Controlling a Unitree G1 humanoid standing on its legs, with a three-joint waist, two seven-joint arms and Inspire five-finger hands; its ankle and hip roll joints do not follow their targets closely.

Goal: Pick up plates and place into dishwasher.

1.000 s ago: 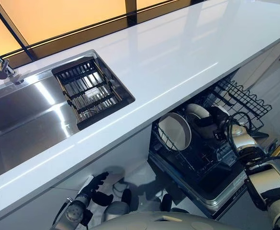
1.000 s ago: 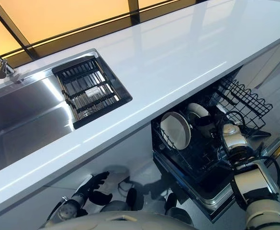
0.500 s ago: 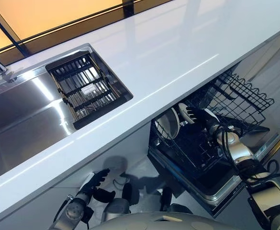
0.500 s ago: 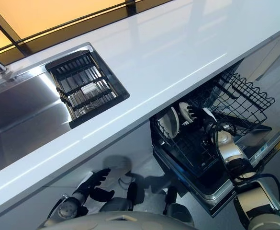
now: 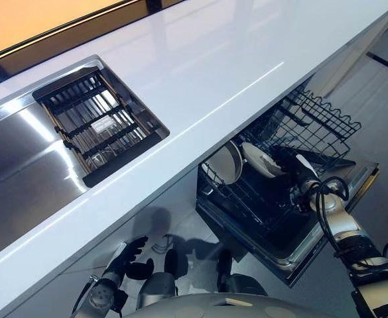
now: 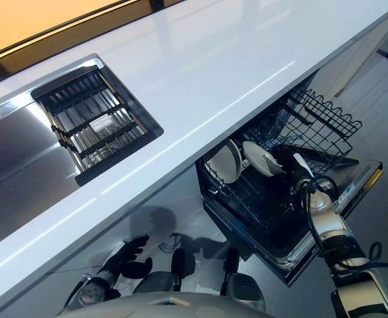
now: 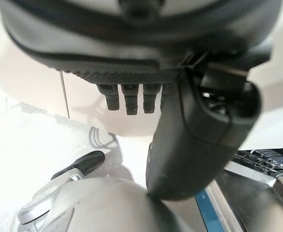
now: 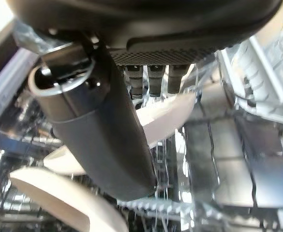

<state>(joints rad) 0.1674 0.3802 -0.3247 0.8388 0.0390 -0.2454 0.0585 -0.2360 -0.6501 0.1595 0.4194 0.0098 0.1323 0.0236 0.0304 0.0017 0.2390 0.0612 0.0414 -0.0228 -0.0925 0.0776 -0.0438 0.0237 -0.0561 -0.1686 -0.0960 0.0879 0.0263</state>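
- My right hand (image 6: 288,161) is reaching into the lower rack (image 6: 260,199) of the open dishwasher (image 5: 293,255), its dark fingers open beside a white plate (image 6: 260,158).
- Half a second ago this plate stood nearer upright; it now leans flatter, its face turned up, so I judge it has been let go between the rack's tines.
- The whole view has also shifted since then, which is my head camera moving, not the bench.
- Just beyond the hand, a second white plate (image 5: 228,162) stands on edge in the same rack, close to the first one; I cannot tell if they touch.
- My left hand (image 5: 129,250) hangs low below the bench edge, fingers loosely straight, holding nothing.
- The plates are smooth, glossy and round with a shallow rim; the rack is thin black wire in a grid.
- The bench (image 5: 200,66) is a long, shiny white slab; set into it is a brushed steel sink (image 5: 14,172) holding a dark slatted drainer (image 5: 97,126).
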